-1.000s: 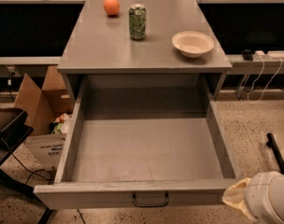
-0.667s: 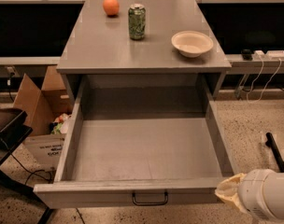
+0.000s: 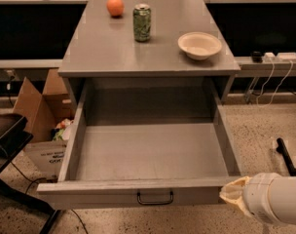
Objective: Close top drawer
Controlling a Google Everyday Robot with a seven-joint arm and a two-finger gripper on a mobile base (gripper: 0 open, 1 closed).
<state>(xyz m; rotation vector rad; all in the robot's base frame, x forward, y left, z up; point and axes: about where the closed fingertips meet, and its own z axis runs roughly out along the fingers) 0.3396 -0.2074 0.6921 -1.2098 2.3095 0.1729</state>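
Nearest, at the lower right: the gripper (image 3: pixel 232 195), a cream-coloured tip on a thick white arm (image 3: pixel 276 204) that comes in from the right edge. It sits just at the near right corner of the top drawer (image 3: pixel 153 152), level with the front panel; contact at that corner is not clear. The gripper is shut, with nothing to be seen in its grip. The drawer is pulled far out toward the near side, plain grey inside, with nothing lying in it. A small dark wire handle (image 3: pixel 155 197) sits at the centre of the front panel. Speckled floor (image 3: pixel 265 126) on both sides. Left of the drawer, a cardboard box (image 3: pixel 38 113) stands with its flaps up, with a dark stand (image 3: pixel 7 135) nearer in front of it. To the right, a dark bar (image 3: pixel 286 154) lies on the floor. Farther back, the grey cabinet top (image 3: pixel 153 52) carries a cream bowl (image 3: pixel 199 45) on the right, a green can (image 3: pixel 142 22) upright near the middle, and an orange (image 3: pixel 115 6) at the far left, all well apart. Far right, white cables (image 3: pixel 273 79) hang from a ledge.
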